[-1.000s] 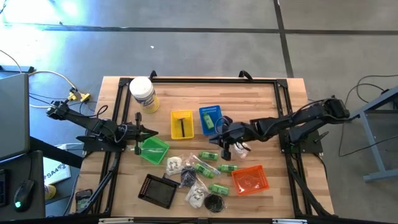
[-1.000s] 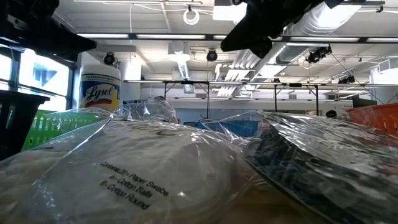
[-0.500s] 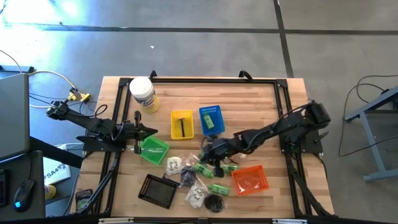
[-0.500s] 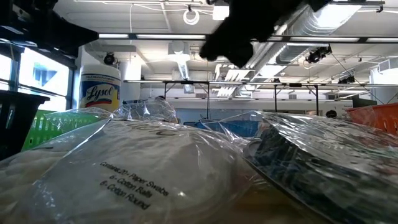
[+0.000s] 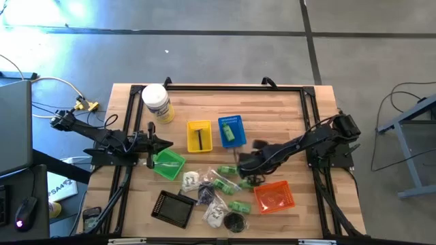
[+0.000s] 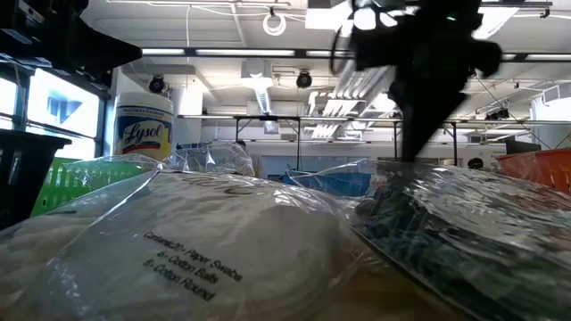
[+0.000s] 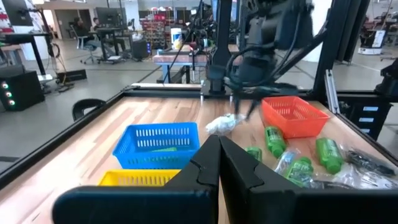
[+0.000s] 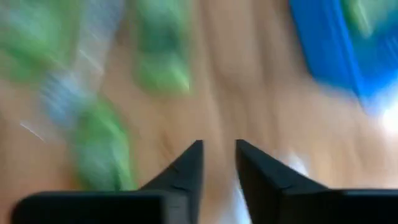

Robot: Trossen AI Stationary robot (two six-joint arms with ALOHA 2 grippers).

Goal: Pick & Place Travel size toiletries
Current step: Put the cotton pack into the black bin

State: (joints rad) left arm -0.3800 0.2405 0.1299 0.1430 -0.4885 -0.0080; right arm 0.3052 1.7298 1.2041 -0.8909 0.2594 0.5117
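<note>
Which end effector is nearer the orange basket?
Right. The right end effector hangs just beside the orange basket, over the green bottles. The left end effector is across the table, by the green basket.

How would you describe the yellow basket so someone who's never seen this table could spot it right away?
Start at the big white jar standing at one corner of the wooden table. Beside it, toward the table's middle, two small baskets sit side by side. The yellow basket is the one nearer the jar, next to the blue basket; it alone holds a dark stick-like piece.
</note>
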